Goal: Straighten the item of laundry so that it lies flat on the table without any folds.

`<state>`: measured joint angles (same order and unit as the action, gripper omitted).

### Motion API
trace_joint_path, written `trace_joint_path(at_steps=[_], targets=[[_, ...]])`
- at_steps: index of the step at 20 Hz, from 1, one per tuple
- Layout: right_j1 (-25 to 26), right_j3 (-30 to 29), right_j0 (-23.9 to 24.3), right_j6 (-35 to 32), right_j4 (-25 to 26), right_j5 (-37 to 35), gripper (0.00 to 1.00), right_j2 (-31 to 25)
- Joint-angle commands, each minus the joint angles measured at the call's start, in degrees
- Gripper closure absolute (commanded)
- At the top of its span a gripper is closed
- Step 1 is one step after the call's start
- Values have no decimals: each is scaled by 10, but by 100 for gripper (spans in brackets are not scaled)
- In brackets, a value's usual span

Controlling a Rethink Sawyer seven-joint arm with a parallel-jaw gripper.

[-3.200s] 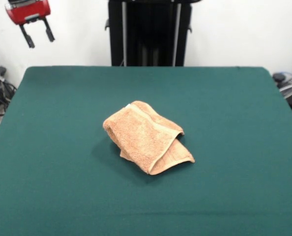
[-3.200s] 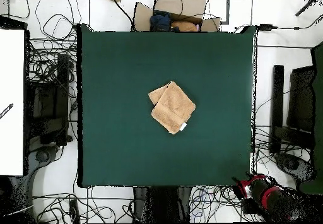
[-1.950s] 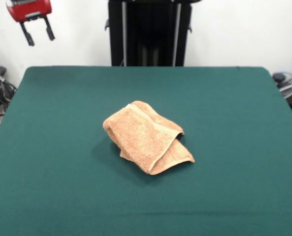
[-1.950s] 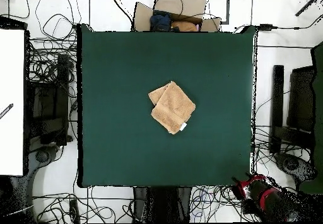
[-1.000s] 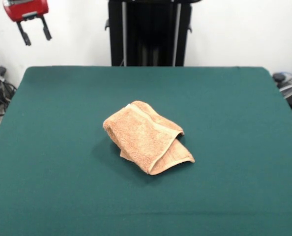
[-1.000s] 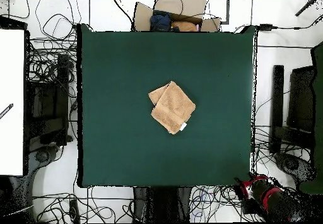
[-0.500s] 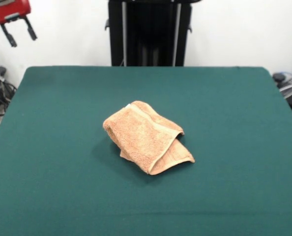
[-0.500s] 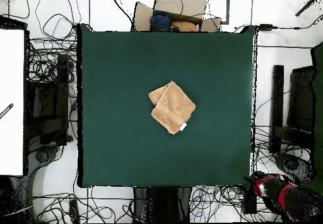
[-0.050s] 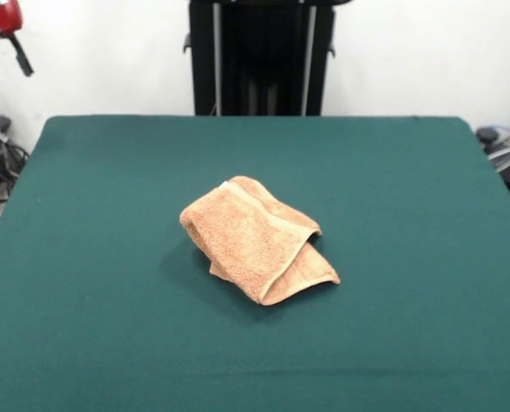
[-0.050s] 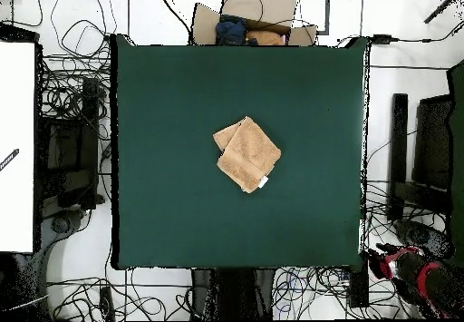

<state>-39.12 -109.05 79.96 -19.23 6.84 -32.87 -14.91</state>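
Nearest the front camera, the table [image 9: 92, 343] showed only bare green felt, and that left open room on every side of the towel [image 9: 255, 242] for spreading it out. The towel sat at about the middle of the table, well apart from all four edges, and it was not flat: it lay doubled over itself, with the top layer's pale border band running across it and a lower corner poking out on one side. From overhead, a small white tag [image 10: 263, 182] stuck out at one corner of the folded bundle. None of the straightening looked done. Farther back, off the table's corner and raised above it, the gripper [image 9: 2, 62] hung at the picture's edge, touching nothing and holding nothing. Its two dark fingers [image 9: 21, 57] seemed spread apart, though one was cut by the frame. It was still drawing away from the table, with the towel already unblocked in both views.
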Motion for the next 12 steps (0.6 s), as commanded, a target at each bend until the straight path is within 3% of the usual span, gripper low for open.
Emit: trace_joint_path(at_steps=[1,12], targets=[[-8,-17,-13,-98,12,-1,0,-2],[-55,-118,-10,-138,7,74,0,-5]])
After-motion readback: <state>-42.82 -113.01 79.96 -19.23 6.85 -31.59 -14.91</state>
